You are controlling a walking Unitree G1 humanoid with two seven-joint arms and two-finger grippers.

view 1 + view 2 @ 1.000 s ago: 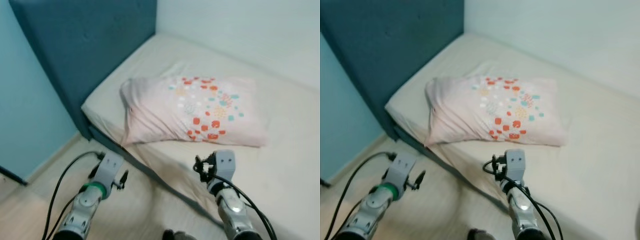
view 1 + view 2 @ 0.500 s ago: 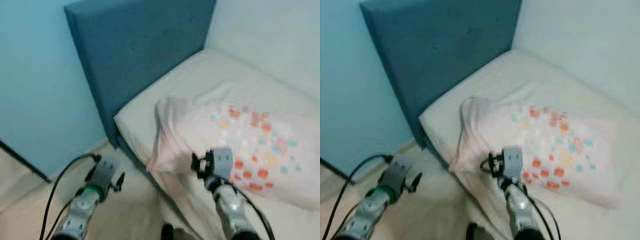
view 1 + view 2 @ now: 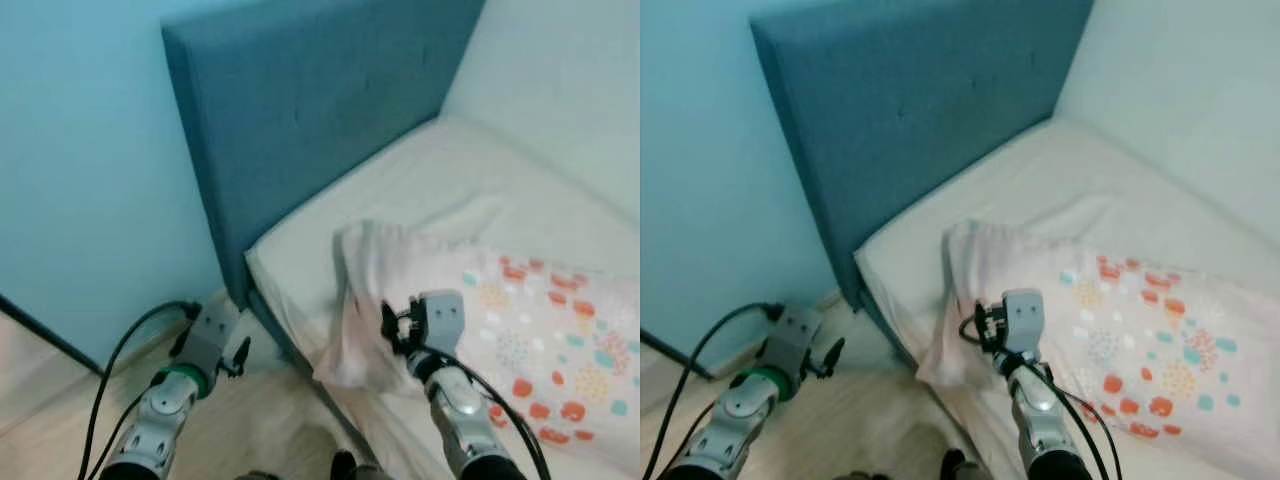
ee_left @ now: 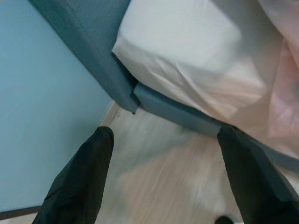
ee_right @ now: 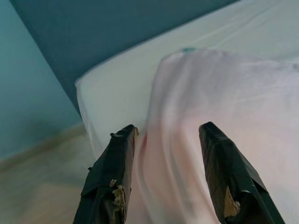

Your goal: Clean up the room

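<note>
From our head camera, the whole scene has swung since a second ago: the teal padded headboard [image 3: 320, 130] now fills the upper view and the pale pink pillow with orange and teal dots [image 3: 480, 330] has slid toward our right. That is our own turn, not the pillow moving. The right tool [image 3: 400, 325] now hangs just over the pillow's near corner; the left tool [image 3: 235, 355] sits low over the pale wooden floor [image 3: 270, 430].

In the left wrist view, the left tool [image 4: 163, 172] is spread wide above the floor, beside the bed frame and the white fitted sheet [image 4: 187, 56].

In the right wrist view, the right tool [image 5: 166, 172] is spread, straddling the pillow's edge without pinching it. We judge we are lined up to grasp and straighten it.
</note>
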